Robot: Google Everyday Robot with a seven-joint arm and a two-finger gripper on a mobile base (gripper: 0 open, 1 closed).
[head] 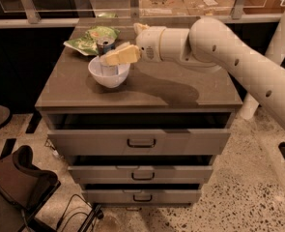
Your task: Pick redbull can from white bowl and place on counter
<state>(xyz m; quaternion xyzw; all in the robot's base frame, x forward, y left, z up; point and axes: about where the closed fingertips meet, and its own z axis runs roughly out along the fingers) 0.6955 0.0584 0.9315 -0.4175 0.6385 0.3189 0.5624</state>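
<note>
The redbull can stands upright in the white bowl on the left half of the counter. Its blue-and-silver body and silver top show. My gripper reaches in from the right at the can's upper half. It is open, with one yellowish finger crossing in front of the can and the other back and to the right of it. The can still rests in the bowl. The middle of the can is hidden by the front finger.
A green snack bag lies on the counter's back left corner, just behind the bowl. The cabinet's top drawer is pulled out a little. A dark chair stands at the lower left. A glass rail runs behind the counter.
</note>
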